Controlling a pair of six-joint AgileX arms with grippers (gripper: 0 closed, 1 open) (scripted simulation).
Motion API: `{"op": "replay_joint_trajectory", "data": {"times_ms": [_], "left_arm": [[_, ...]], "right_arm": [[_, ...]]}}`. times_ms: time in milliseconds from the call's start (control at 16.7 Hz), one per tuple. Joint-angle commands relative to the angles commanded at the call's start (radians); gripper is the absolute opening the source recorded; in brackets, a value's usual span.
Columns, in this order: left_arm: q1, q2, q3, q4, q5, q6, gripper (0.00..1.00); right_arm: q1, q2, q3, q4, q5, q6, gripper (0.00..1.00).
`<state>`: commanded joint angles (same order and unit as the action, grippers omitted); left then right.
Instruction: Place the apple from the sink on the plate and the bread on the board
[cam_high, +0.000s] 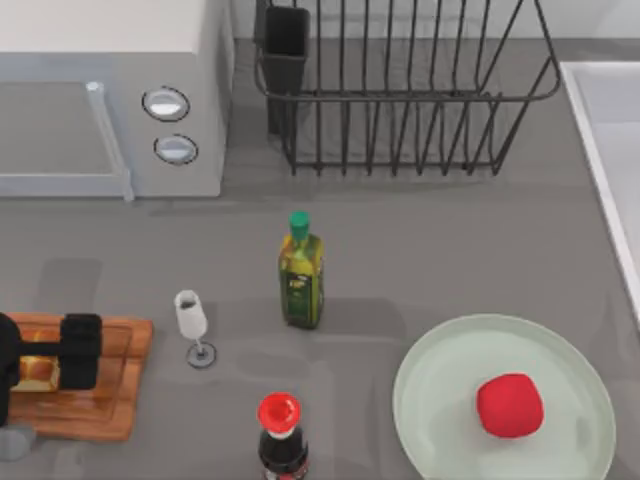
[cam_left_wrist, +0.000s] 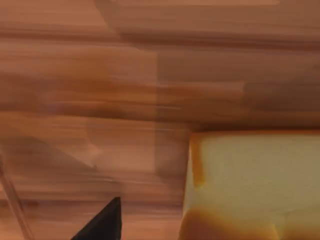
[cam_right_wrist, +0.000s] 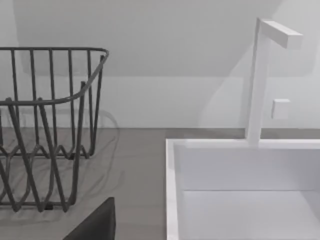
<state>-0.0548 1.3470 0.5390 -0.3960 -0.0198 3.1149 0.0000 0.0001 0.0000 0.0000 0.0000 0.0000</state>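
You have one apple (cam_high: 510, 405) lying on the one plate (cam_high: 440, 420), toward the plate's right half, at the table's lower right. The single bread (cam_high: 33, 372) sits on the one board (cam_high: 120, 385) at the lower left edge of the table; in the left wrist view the bread (cam_left_wrist: 250, 185) rests flat against the board (cam_left_wrist: 125, 100).

Your left gripper (cam_high: 45, 358) is low over the board, its dark fingers on either side of the bread. From these views you cannot tell whether they clench the bread or have released it. Your right gripper (cam_right_wrist: 97, 225) shows one dark finger edge in its own wrist view, and you cannot tell its state either; it faces the one sink (cam_right_wrist: 172, 200) and its faucet (cam_right_wrist: 260, 75).

Elsewhere you can count one microwave (cam_high: 110, 100), one wire dish rack (cam_high: 400, 90), one olive oil bottle (cam_high: 301, 272), one wine glass (cam_high: 192, 322) and one red-capped bottle (cam_high: 281, 430). The sink (cam_high: 600, 150) lies along the right edge.
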Motion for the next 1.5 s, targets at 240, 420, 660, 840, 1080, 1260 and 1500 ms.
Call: {"op": "replay_joint_trajectory", "data": {"times_ms": [240,420,660,840,1080,1260,1500], "left_arm": [[0.011,-0.037,0.007,0.017,-0.016,-0.053,1.0],[0.033,-0.118,0.011,0.052,-0.046,-0.197,1.0],[0.061,-0.278,-0.005,0.115,-0.084,-0.526,1.0],[0.074,-0.432,-0.039,0.171,-0.097,-0.857,1.0],[0.075,-0.659,-0.109,0.248,-0.086,-1.379,1.0],[0.066,-0.829,-0.18,0.298,-0.06,-1.82,1.0],[0.05,-1.039,-0.295,0.35,-0.02,-2.377,1.0]], "right_arm": [[0.0,0.0,0.0,0.0,0.0,0.0,1.0],[0.0,0.0,0.0,0.0,0.0,0.0,1.0],[0.0,0.0,0.0,0.0,0.0,0.0,1.0],[0.0,0.0,0.0,0.0,0.0,0.0,1.0],[0.0,0.0,0.0,0.0,0.0,0.0,1.0],[0.0,0.0,0.0,0.0,0.0,0.0,1.0],[0.0,0.0,0.0,0.0,0.0,0.0,1.0]]}}
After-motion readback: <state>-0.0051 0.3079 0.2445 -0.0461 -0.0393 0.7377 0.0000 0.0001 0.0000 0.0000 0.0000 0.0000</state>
